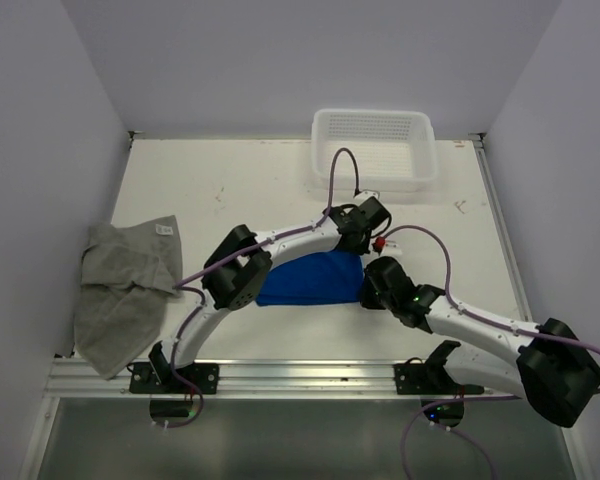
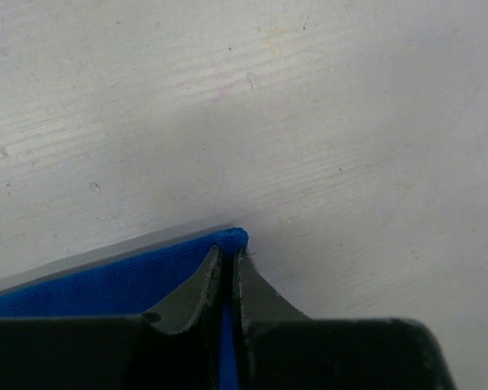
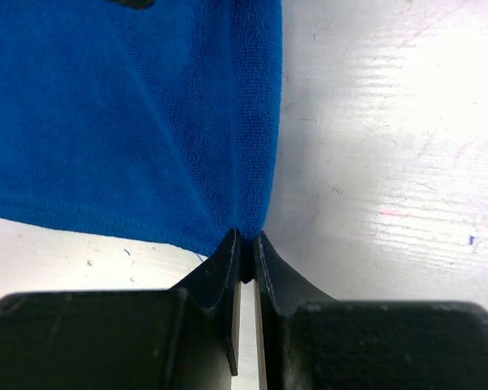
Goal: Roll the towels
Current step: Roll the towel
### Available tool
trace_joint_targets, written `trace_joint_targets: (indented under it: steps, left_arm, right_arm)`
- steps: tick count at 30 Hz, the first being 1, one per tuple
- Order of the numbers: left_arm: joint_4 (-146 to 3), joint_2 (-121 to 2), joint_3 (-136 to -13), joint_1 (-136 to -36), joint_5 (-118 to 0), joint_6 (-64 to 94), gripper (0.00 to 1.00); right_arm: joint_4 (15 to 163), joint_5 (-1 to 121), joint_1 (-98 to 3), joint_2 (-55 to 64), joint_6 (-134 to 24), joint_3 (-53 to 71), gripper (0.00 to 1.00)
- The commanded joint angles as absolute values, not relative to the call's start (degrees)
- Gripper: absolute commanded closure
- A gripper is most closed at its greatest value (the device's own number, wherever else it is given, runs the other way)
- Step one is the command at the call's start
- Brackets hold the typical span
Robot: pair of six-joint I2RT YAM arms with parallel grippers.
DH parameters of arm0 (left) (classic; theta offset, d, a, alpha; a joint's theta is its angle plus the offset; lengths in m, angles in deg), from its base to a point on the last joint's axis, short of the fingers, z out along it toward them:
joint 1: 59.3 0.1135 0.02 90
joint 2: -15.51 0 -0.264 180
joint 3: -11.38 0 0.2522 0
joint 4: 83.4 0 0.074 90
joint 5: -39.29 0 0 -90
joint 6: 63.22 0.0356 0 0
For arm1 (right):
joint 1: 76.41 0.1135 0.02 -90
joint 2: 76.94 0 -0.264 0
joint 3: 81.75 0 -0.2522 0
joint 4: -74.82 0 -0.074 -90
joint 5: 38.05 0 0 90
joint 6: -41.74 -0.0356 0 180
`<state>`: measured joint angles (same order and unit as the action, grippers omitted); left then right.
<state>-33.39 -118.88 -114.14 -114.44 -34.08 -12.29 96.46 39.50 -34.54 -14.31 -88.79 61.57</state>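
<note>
My left hand (image 2: pixel 230 252) is pinched tight on one corner of the blue towel (image 1: pixel 310 280). Its two fingers are pressed almost together with a sliver of blue cloth between them, and the tip of the corner pokes out just past the fingertips. My right hand (image 3: pixel 246 240) is clamped the same way on another corner of that towel, fingers narrow, with the hem running away from their tips. From above, the blue towel lies on the white table (image 1: pixel 240 190) and stretches off to the left of both hands. They grip its right end, the left hand at the far corner and the right hand at the near one, close to each other. The grey towel (image 1: pixel 125 290) lies rumpled well apart from both hands, out beyond my left elbow at the table's edge, its small white tag (image 1: pixel 164 229) facing up. A white basket (image 1: pixel 426 150) sits on the table beyond my left hand, apart from it.
</note>
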Motion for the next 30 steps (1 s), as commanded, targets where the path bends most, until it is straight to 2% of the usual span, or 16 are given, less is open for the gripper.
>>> trace_joint_targets:
  steps: [1,8,16,24,30]
  left_arm:
    - [-41.94,-112.48,-111.46,-113.09,-36.02,-14.18,1.00]
    - [-51.61,-107.55,-102.94,-111.86,-39.88,-15.59,1.00]
    - [-57.77,-105.70,-99.15,-110.63,-42.36,-15.06,1.00]
    - [-62.86,-104.55,-95.37,-109.75,-45.34,-14.62,1.00]
    - [-65.41,-101.83,-91.07,-108.96,-45.34,-13.22,1.00]
  right_arm:
    - [102.29,33.07,-32.29,-16.47,-86.84,58.04,1.00]
    - [108.96,26.83,-28.17,-16.21,-86.49,54.70,1.00]
    - [116.79,19.09,-25.26,-14.19,-89.30,50.66,1.00]
    - [119.52,17.59,-24.47,-11.47,-89.65,48.46,1.00]
    - [115.83,18.73,-24.38,-8.83,-89.91,49.60,1.00]
